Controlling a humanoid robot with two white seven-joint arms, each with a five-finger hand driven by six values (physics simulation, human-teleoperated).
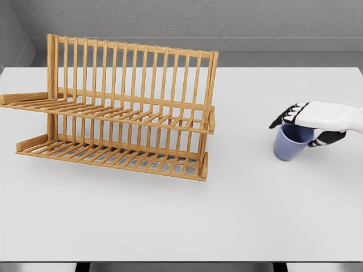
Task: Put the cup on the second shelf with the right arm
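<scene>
Cup (290,144) is the job, but going L to R, the wooden rack (119,107) comes first: two slatted shelves w/ a tall barred back, standing on the white table (181,221) left of centre. Both shelves look bare. Upper shelf (113,110) sits above and slightly behind the lower shelf (113,153); both jut toward the camera, so their open fronts face the approach side, prob. why the rack is turned this way. Which one counts as "second" isn't certain from the view; upper seems likely.

Well to the right of the rack, at roughly lower-shelf height in frame, is the blue cup, mouth up and tilted a bit. Can't tell if its base touches the table or not. Right hand (309,122) comes in from the right edge, fingers still open around the cup, not yet gripping it. A top/side hold from there would leave the base free to set down on slats.

Judgement: hand in place, grasp not yet closed; cup must go left and up to clear the shelf lip.

Left arm not visible.
</scene>
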